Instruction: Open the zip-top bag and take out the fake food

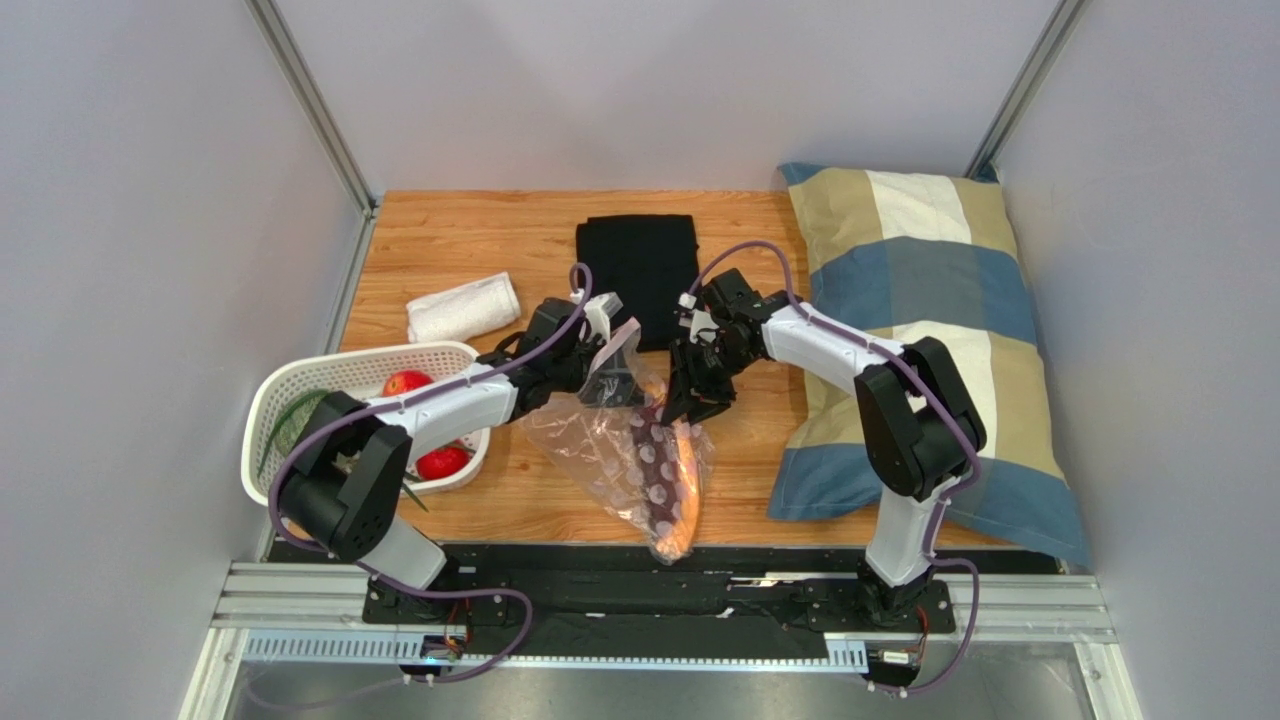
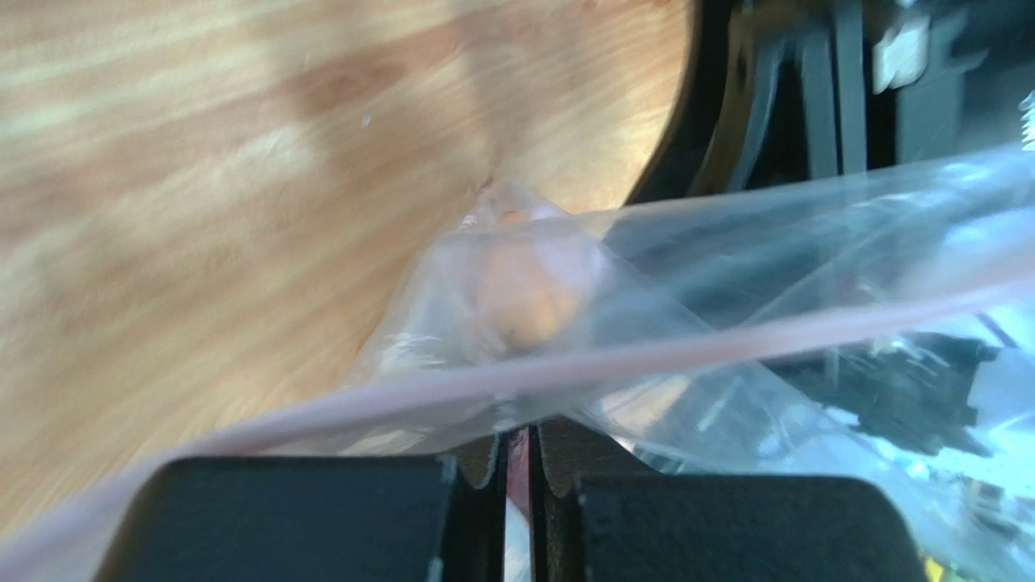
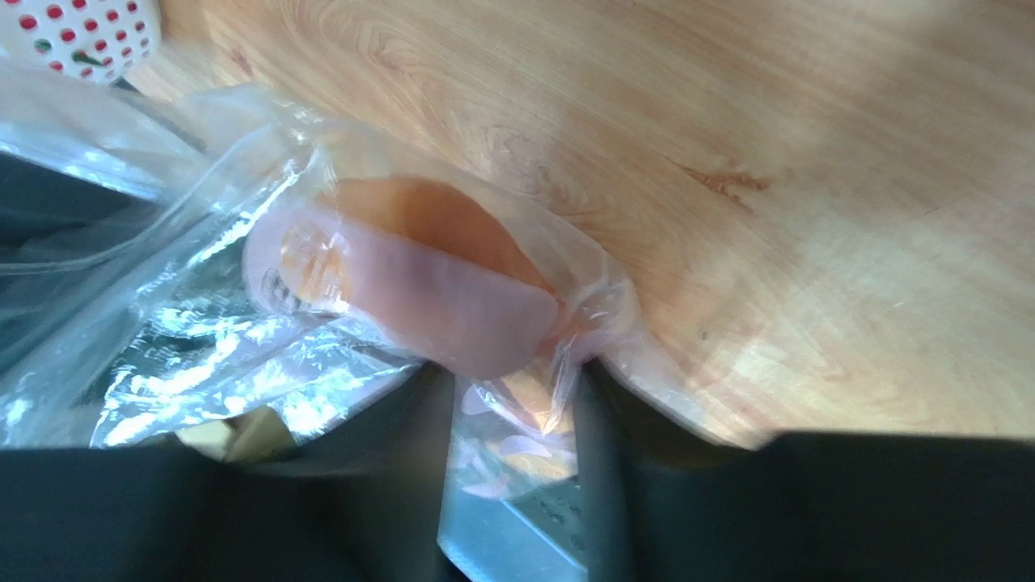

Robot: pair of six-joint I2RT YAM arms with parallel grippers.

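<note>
Centrally, both arms reach inward over the wooden table (image 1: pixel 451 240), elbows bent. The left gripper (image 1: pixel 609 383) is clenched on the pinkish top edge of the zip-top bag (image 1: pixel 616 450), which lies mid-table toward the near edge. The right gripper (image 1: pixel 694 398) is parted, with bag film between its fingers (image 3: pixel 419 485). An orange elongated piece (image 1: pixel 688 488) sits inside the bag. White basket (image 1: pixel 323 365) left, plaid pillow (image 1: pixel 932 300) right, folded black cloth (image 1: pixel 639 263) far; grey walls surround.

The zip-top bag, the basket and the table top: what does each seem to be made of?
The zip-top bag looks like thin clear plastic film, glossy: it crinkles and shows glare. The basket seems moulded white plastic, matt, with regular holes. The table top shows wood grain, perhaps only a laminate.
</note>
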